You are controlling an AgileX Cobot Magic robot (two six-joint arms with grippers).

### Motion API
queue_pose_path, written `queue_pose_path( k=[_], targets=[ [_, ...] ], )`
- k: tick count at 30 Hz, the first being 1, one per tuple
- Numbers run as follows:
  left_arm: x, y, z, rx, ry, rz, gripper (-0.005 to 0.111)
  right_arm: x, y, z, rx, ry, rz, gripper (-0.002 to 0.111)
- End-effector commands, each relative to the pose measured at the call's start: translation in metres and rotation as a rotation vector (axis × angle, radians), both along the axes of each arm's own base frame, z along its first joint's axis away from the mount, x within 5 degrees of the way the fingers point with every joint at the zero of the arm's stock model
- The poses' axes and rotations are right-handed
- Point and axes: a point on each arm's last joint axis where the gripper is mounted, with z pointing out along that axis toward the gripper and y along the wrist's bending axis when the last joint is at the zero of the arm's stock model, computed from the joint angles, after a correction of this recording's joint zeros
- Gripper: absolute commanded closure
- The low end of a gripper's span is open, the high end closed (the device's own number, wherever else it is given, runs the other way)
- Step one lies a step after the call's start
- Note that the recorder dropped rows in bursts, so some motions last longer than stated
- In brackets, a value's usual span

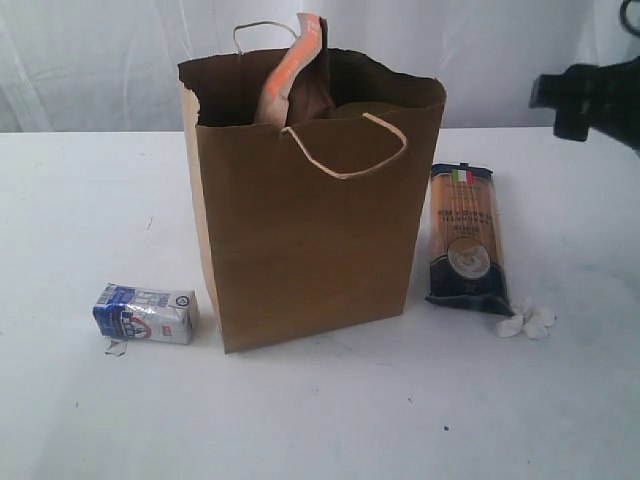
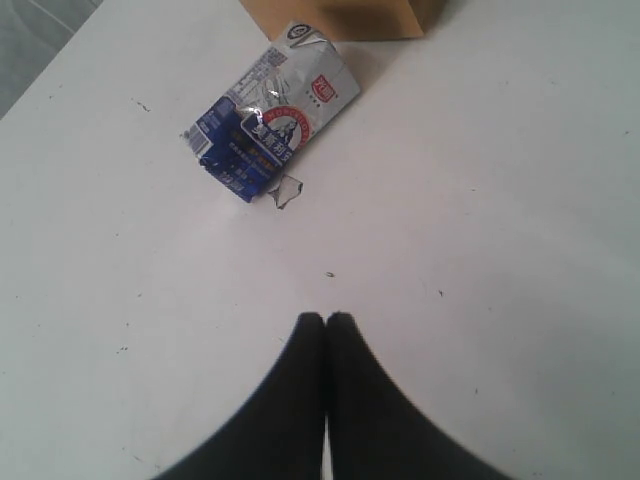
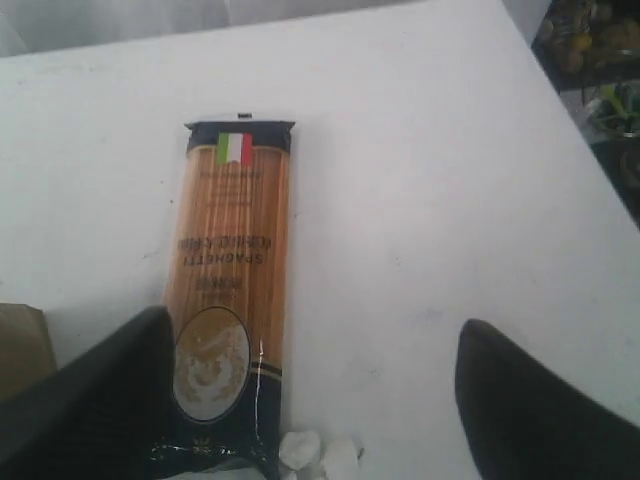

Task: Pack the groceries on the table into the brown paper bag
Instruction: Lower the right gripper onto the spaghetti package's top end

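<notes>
The brown paper bag (image 1: 310, 230) stands upright mid-table, with a brown pouch with orange stripes (image 1: 300, 70) poking out of its top. The small blue-white carton (image 1: 146, 313) lies left of the bag's base. In the left wrist view, the left gripper (image 2: 326, 318) is shut and empty, hovering over bare table short of the carton (image 2: 270, 120). The long pasta packet (image 1: 465, 240) lies flat to the right of the bag. My right gripper (image 3: 315, 335) is open above the table, to the right of the packet. The bottle and can are hidden.
The white table (image 1: 80, 200) reaches the frame edges. Small white crumpled lumps (image 1: 527, 320) lie by the pasta packet's near end, also seen as white lumps (image 3: 320, 455) in the right wrist view. The dark right arm (image 1: 595, 95) hangs at the upper right. A shelf of clutter (image 3: 595, 60) lies beyond the table edge.
</notes>
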Motion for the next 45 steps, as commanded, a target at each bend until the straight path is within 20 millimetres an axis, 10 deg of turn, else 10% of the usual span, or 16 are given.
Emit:
queue_pose_path(
  k=[1,19,45],
  targets=[
    [0.0,0.0,-0.001,-0.009,0.0,0.006,0.107,0.032,-0.002,-0.033,-0.014,0.057,0.015,0.036],
    [0.0,0.0,-0.001,-0.009,0.0,0.006,0.107,0.135,0.02,-0.11,-0.134,0.195,0.165,0.036],
    [0.0,0.0,-0.001,-0.009,0.0,0.006,0.107,0.176,0.041,-0.198,-0.005,0.277,0.16,0.036]
  ],
)
